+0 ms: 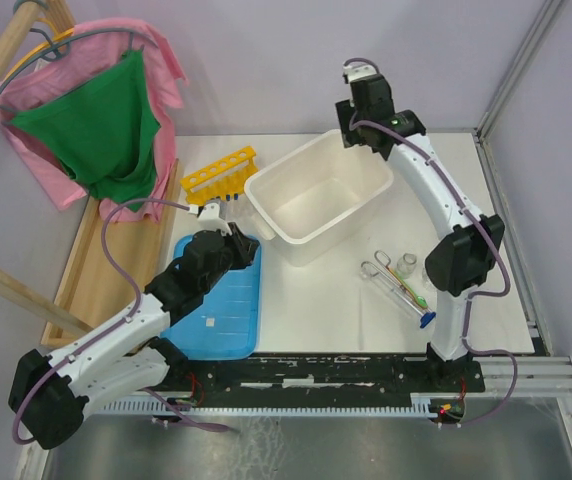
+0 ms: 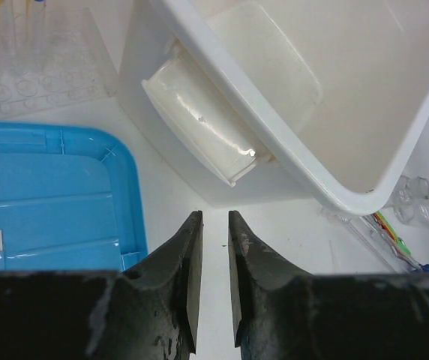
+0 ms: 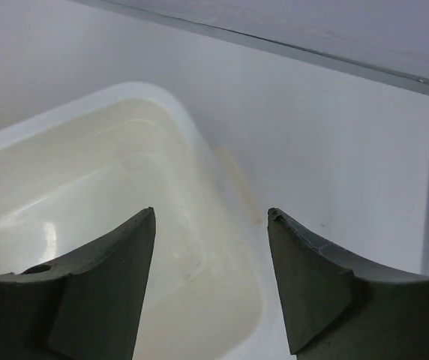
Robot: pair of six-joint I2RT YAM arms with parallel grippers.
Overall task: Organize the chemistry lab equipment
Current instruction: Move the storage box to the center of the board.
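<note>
The right gripper (image 3: pixel 211 214) hangs with its jaws wide apart and empty above the far right corner of the white tub (image 1: pixel 266 210), while the left gripper (image 2: pixel 214 214) hovers well above bare table between the tub's near wall and the blue lid (image 1: pixel 221 300), its jaws a narrow slit apart with nothing between them. We find the tub empty. The loose equipment lies on the table right of it, near the right arm's base: the metal tongs (image 1: pixel 381 270), a small glass flask (image 1: pixel 407 264) just beside them, and the thin rods (image 1: pixel 413 295) with green and blue tips running toward the near edge. The yellow tube rack (image 1: pixel 221 172) stands at the tub's far left, tubes hanging from it.

We judge the sorting to be at an early stage, with neither arm holding anything and a pick not yet begun. The next move, as we read it, calls for the right gripper to come down at the tub's far right end and close on its rim.
</note>
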